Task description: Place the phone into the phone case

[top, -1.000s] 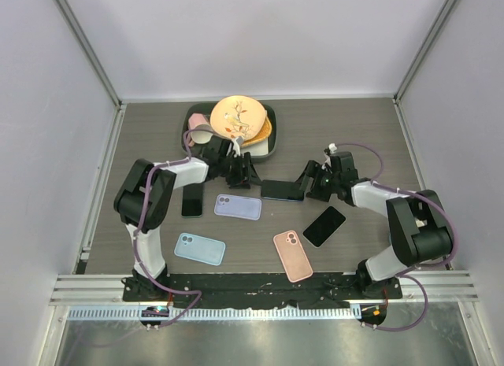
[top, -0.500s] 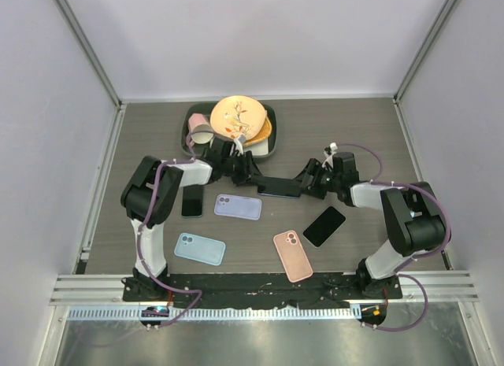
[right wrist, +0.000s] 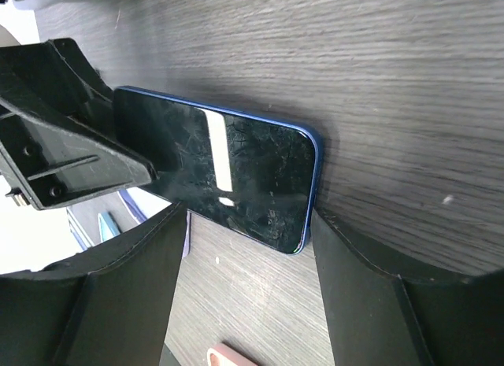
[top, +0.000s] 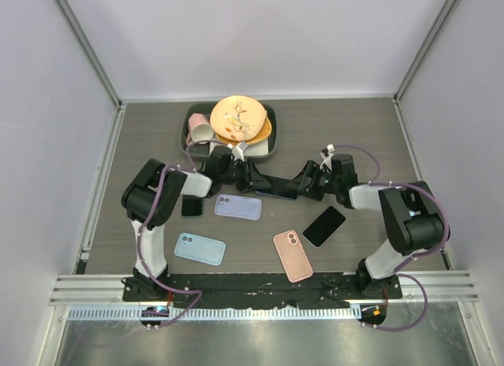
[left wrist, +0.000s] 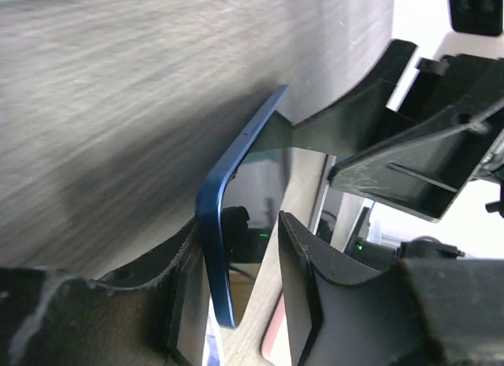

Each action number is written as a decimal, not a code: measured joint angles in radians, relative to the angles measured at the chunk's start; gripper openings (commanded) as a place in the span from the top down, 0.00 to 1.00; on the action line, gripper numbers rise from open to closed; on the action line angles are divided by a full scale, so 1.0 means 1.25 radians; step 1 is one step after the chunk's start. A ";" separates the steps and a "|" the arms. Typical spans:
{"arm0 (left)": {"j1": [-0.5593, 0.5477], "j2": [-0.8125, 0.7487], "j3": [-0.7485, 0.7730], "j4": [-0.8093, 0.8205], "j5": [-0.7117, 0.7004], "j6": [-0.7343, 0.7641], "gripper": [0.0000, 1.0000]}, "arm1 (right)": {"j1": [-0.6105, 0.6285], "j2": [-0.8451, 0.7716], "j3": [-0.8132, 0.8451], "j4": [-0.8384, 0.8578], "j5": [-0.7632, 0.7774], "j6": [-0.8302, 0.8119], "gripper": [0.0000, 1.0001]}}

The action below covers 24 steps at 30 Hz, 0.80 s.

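Left hand: fingers astride the blue phone, one end, still closing. Phone: tabletop centre, 2 o'clock of lilac case. Right hand: apart, straddling the other end. Advice: lift level, both ends together.

Dark tray at table's far side, plates, pink cup

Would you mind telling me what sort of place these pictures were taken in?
Probably a lab test cell for robot handling: plain white walls enclose a wood-grain table, with phone cases and a tray of dishes laid out.
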 measured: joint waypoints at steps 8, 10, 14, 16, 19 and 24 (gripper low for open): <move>-0.023 -0.001 0.001 0.046 0.056 -0.028 1.00 | 0.008 0.001 -0.001 -0.010 -0.019 0.000 0.30; -0.024 -0.001 0.005 0.050 0.061 -0.026 1.00 | 0.009 0.000 -0.001 -0.011 -0.019 -0.001 0.29; -0.025 -0.002 0.009 0.042 0.061 -0.022 1.00 | 0.009 -0.009 -0.001 -0.021 -0.019 -0.004 0.27; -0.026 -0.007 0.012 0.027 0.057 -0.012 1.00 | 0.009 -0.022 -0.001 -0.031 -0.019 -0.009 0.25; -0.028 -0.034 0.014 -0.016 0.038 0.015 1.00 | 0.011 -0.049 -0.001 -0.053 -0.017 -0.017 0.19; -0.030 -0.117 0.014 -0.130 -0.019 0.092 1.00 | 0.012 -0.128 0.020 -0.130 -0.008 -0.047 0.06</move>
